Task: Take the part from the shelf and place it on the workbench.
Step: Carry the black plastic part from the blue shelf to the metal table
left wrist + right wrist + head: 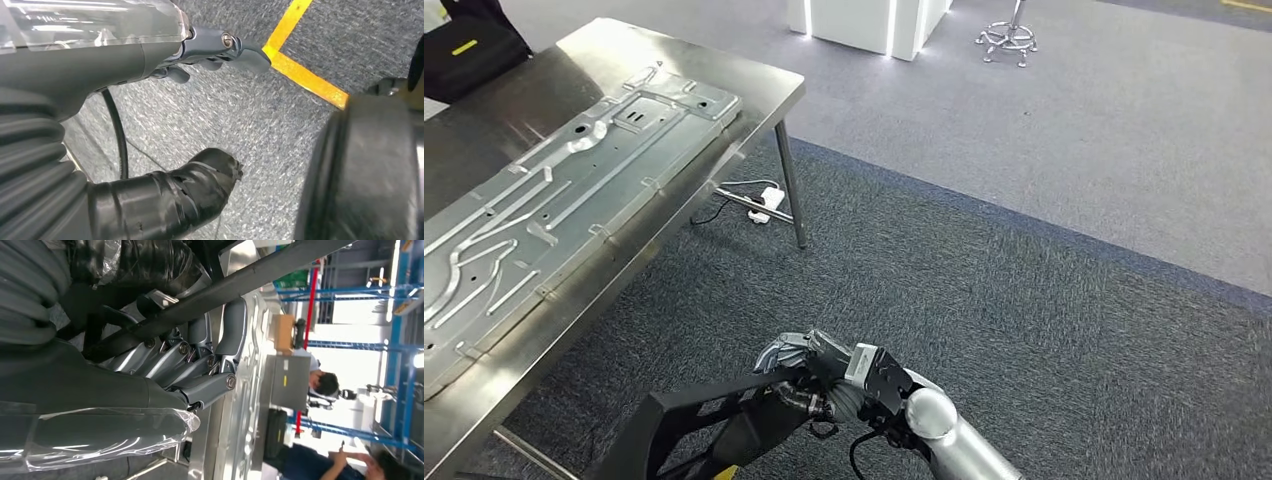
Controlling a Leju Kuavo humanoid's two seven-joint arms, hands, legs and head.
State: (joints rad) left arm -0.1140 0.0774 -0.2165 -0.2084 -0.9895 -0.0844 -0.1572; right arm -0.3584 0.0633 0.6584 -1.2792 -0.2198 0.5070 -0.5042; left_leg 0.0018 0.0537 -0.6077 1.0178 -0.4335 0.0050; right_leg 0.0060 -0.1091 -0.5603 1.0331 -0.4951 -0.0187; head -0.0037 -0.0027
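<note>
The part is a black tubular frame [694,420] low in the head view, just off the near corner of the workbench [764,90]. My right hand [809,365] grips its upper bar. In the right wrist view, the fingers [200,365] wrap around that black bar [240,282]. A large stamped silver panel [554,190] lies along the steel workbench. My left hand [100,65] hangs over grey carpet with thumb [170,200] and fingers [225,47] apart and holds nothing.
A black bag [469,50] sits at the bench's far end. A white power strip [766,203] and cable lie by the bench leg. Yellow floor tape [300,75] crosses the carpet. Two people [325,382] and blue racks [400,340] stand beyond the bench.
</note>
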